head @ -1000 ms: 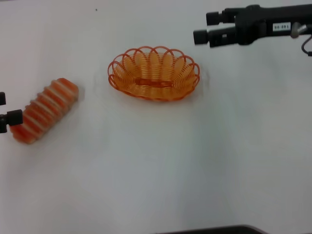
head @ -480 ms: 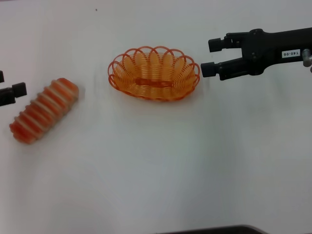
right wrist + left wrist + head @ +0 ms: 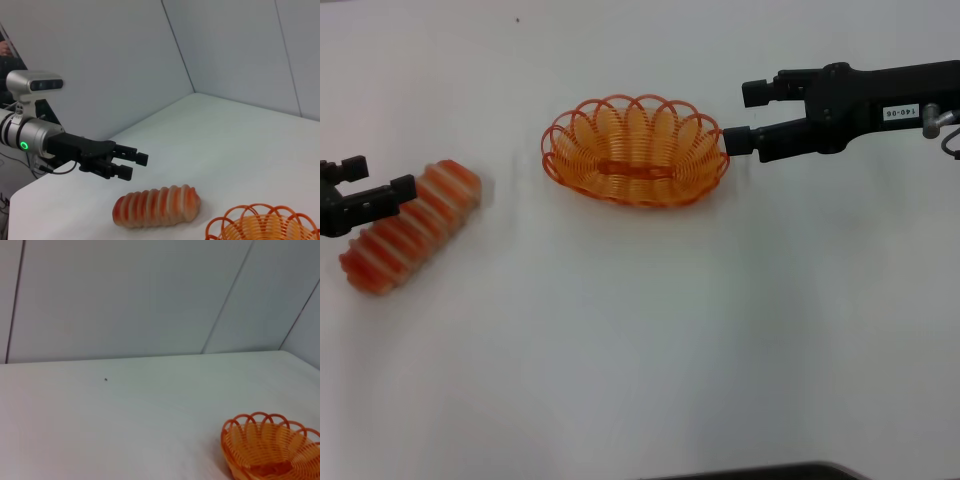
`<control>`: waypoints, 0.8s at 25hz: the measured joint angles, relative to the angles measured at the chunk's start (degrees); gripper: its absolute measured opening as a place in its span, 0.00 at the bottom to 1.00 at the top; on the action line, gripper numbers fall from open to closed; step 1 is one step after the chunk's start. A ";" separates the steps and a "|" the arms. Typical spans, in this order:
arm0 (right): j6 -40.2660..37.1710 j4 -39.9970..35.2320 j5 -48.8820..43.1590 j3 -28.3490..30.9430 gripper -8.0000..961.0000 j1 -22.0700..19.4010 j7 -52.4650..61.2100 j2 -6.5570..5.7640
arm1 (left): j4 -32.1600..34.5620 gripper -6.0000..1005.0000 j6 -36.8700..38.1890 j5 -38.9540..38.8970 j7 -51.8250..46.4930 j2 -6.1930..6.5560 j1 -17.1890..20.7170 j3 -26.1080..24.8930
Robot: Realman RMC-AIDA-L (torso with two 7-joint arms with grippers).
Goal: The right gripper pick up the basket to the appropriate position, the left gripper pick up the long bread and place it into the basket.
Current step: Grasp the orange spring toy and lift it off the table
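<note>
The orange basket (image 3: pixel 635 150) stands upright at the middle back of the white table; it also shows in the left wrist view (image 3: pixel 270 452) and the right wrist view (image 3: pixel 265 226). My right gripper (image 3: pixel 747 117) is open just right of the basket, its nearer finger at the right rim. The long bread (image 3: pixel 420 225) lies slanted at the left. My left gripper (image 3: pixel 380 177) is open at the bread's outer end. In the right wrist view this gripper (image 3: pixel 134 165) hovers above and apart from the bread (image 3: pixel 156 205).
The white table (image 3: pixel 640 330) stretches bare in front of the basket and bread. A dark edge (image 3: pixel 750 472) shows at the near side. Grey wall panels (image 3: pixel 150 295) stand behind the table.
My right gripper has moved down and left until its nearer finger reaches the basket's right rim. My left gripper has moved right, over the bread's end. Basket and bread have not moved.
</note>
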 joint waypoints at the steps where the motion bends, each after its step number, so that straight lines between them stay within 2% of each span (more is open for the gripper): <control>1: -0.03 0.20 0.00 0.00 1.00 0.04 -0.10 -0.05 | -0.19 0.84 -0.11 0.05 0.42 -0.06 0.03 0.07; 8: -0.11 0.23 0.05 0.09 1.00 0.08 -0.21 0.18 | -3.73 0.84 -2.67 -0.33 4.10 -0.07 0.72 0.78; 20: 0.04 0.26 0.27 0.09 1.00 1.18 -0.54 1.00 | -11.57 0.84 -8.17 -1.84 12.06 -0.17 -1.07 0.81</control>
